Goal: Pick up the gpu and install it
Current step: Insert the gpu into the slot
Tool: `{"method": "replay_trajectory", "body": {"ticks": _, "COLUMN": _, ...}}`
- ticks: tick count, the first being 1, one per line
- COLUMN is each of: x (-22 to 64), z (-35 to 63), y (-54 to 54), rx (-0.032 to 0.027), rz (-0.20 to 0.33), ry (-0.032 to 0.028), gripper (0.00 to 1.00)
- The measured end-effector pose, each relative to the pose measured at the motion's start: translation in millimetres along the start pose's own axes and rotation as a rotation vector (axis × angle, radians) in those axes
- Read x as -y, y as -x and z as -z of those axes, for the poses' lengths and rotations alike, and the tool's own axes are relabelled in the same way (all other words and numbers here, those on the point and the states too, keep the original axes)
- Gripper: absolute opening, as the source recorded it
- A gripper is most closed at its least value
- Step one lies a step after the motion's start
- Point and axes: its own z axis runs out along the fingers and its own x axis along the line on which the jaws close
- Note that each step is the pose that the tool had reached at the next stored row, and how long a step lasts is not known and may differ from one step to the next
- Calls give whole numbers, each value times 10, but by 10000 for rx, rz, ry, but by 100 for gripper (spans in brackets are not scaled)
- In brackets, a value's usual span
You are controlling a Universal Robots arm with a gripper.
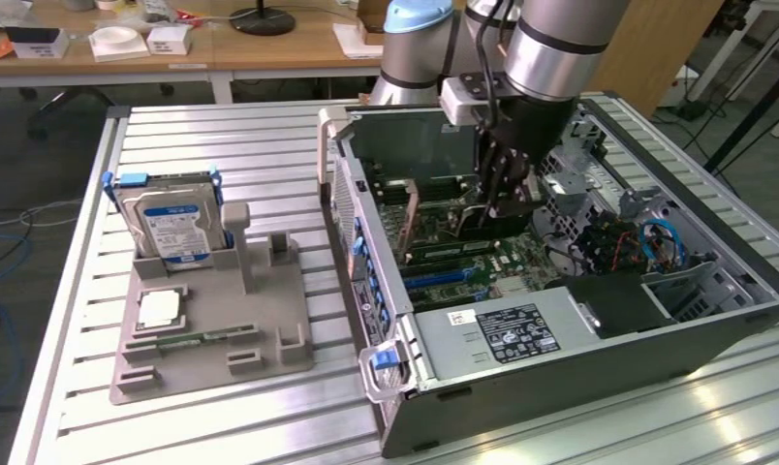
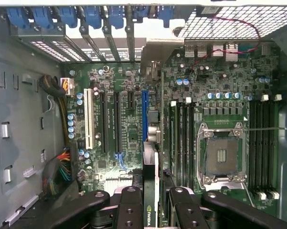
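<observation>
Gripper (image 2: 154, 202) is down inside the open PC case (image 1: 700, 325), with the fingers (image 2: 129, 207) clamped on either side of the gpu (image 2: 150, 188). The card sits edge-on between them, with a logo on the edge right at the fingertips.

- The gpu runs from the grip out toward the case's rear panel. Its silver bracket (image 2: 160, 50) ends up at the rear slot openings, under the row of blue latches (image 2: 93, 16).
- The motherboard (image 2: 124, 124) is directly beyond the fingertips. The card's edge lines up just beside the blue expansion slot (image 2: 144, 114). Can't tell whether it's seated in a slot or only hovering over it.
- Black and white expansion slots are on one side of the held card. The memory slots (image 2: 181, 138) are on the other side, with the bare CPU socket (image 2: 222, 155) farther out.
- The arm (image 1: 551, 48) comes down into the case from above the gripper.
- Well clear of the gripper, outside the case toward the exterior view's left, a grey holder (image 1: 196, 373) sits on the slatted table (image 1: 234, 126). A hard drive (image 1: 170, 228) with a blue-white label stands upright in it, and a narrow green memory stick (image 1: 189, 339) lies flat nearer its front.
</observation>
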Motion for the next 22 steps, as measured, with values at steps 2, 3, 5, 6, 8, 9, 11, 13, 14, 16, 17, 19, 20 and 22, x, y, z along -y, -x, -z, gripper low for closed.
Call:
{"method": "replay_trajectory", "body": {"ticks": 2, "x": -9, "z": -26, "y": -14, "rx": 0, "rz": 0, "ry": 0, "gripper": 26}}
{"method": "replay_trajectory", "body": {"ticks": 3, "x": -16, "z": -40, "y": -22, "rx": -1, "rz": -2, "ry": 0, "gripper": 26}}
{"method": "replay_trajectory", "body": {"ticks": 5, "x": -34, "z": -72, "y": -35, "rx": 1, "rz": -1, "ry": 0, "gripper": 26}}
{"method": "replay_trajectory", "body": {"ticks": 6, "x": -43, "z": -88, "y": -41, "rx": 0, "rz": -1, "ry": 0, "gripper": 26}}
{"method": "replay_trajectory", "body": {"ticks": 8, "x": -66, "z": -124, "y": -51, "rx": 0, "rz": 0, "ry": 0, "gripper": 26}}
{"method": "replay_trajectory", "body": {"ticks": 9, "x": -77, "z": -142, "y": -55, "rx": 0, "rz": 0, "ry": 0, "gripper": 26}}
{"method": "replay_trajectory", "body": {"ticks": 11, "x": -103, "z": -179, "y": -58, "rx": 0, "rz": 0, "ry": 0, "gripper": 26}}
{"method": "replay_trajectory", "body": {"ticks": 13, "x": -162, "z": -255, "y": -63, "rx": 1, "rz": 0, "ry": 0, "gripper": 26}}
{"method": "replay_trajectory", "body": {"ticks": 14, "x": -176, "z": -273, "y": -64, "rx": 1, "rz": 0, "ry": 0, "gripper": 26}}
{"method": "replay_trajectory", "body": {"ticks": 16, "x": -200, "z": -309, "y": -66, "rx": 1, "rz": -1, "ry": 0, "gripper": 26}}
{"method": "replay_trajectory", "body": {"ticks": 17, "x": -206, "z": -327, "y": -67, "rx": 0, "rz": 0, "ry": 0, "gripper": 26}}
{"method": "replay_trajectory", "body": {"ticks": 19, "x": -214, "z": -364, "y": -69, "rx": 0, "rz": 2, "ry": 0, "gripper": 26}}
{"method": "replay_trajectory", "body": {"ticks": 20, "x": -218, "z": -382, "y": -70, "rx": 0, "rz": 4, "ry": 1, "gripper": 26}}
{"method": "replay_trajectory", "body": {"ticks": 22, "x": -229, "z": -410, "y": -71, "rx": 2, "rz": 5, "ry": 0, "gripper": 26}}
